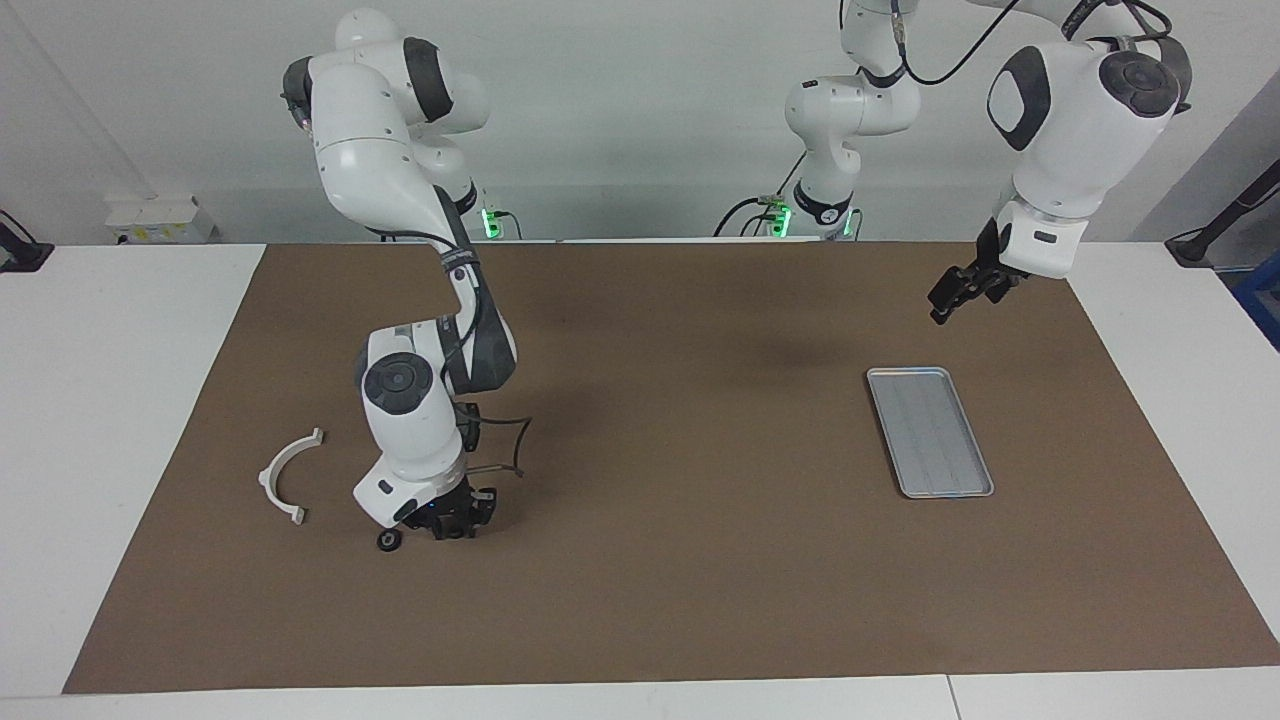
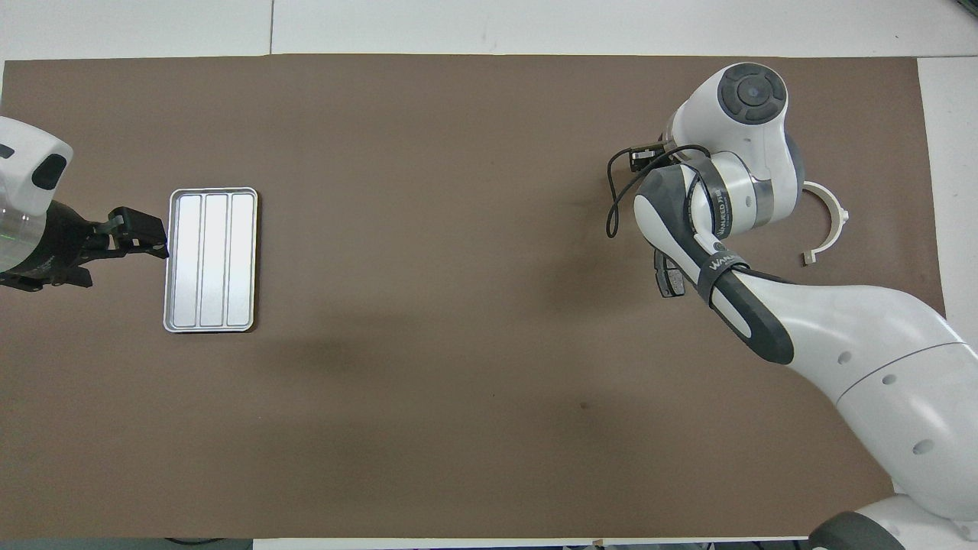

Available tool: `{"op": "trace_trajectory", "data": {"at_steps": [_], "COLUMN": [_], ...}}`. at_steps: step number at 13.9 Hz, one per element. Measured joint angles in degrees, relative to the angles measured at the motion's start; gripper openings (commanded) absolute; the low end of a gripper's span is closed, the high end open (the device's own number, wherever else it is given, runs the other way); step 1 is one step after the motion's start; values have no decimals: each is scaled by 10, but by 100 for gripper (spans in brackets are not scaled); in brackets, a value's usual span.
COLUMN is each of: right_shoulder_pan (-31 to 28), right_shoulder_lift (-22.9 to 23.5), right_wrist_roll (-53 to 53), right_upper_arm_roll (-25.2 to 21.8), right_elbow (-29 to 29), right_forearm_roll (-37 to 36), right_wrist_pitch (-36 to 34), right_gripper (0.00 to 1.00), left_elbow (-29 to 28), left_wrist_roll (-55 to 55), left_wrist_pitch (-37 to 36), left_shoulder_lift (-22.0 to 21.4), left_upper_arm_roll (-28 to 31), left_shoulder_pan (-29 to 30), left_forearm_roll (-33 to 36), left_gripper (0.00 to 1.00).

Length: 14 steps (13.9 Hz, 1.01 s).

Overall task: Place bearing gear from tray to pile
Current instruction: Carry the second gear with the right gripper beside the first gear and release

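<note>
Facing view: right claw (image 1: 452, 527) is sitting low beside the gear (image 1: 389, 540), presumably dropping it near the bracket (image 1: 287, 476); can't tell its opening.

Robot lab: two benchtop arms (image 1: 400, 200)
</note>
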Motion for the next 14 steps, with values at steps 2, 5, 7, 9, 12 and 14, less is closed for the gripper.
{"op": "trace_trajectory", "data": {"at_steps": [2, 5, 7, 9, 12, 14], "right_shoulder_pan": [1, 1, 0, -1, -9, -28], "right_shoulder_lift": [-4, -19, -32, -48, -81, -107], "right_wrist_roll": [0, 0, -7, -23, -54, -81], "right_upper_arm_roll": [1, 1, 1, 0, 0, 2], "right_elbow": [0, 0, -1, -1, 0, 0], "right_forearm_roll": [0, 0, 0, 0, 0, 11], "right_wrist_pitch": [0, -2, -15, -35, -85, -122], "right_gripper": [100, 100, 100, 100, 100, 100], "left_elbow": [0, 0, 0, 0, 0, 0], "left_wrist_roll": [0, 0, 0, 0, 0, 0], "left_wrist_pitch": [0, 0, 0, 0, 0, 0], "left_shoulder_lift": [0, 0, 0, 0, 0, 0], "left_upper_arm_roll": [0, 0, 0, 0, 0, 0], "left_shoulder_pan": [0, 0, 0, 0, 0, 0], "left_forearm_roll": [0, 0, 0, 0, 0, 0], "left_gripper": [100, 100, 100, 100, 100, 100]}}
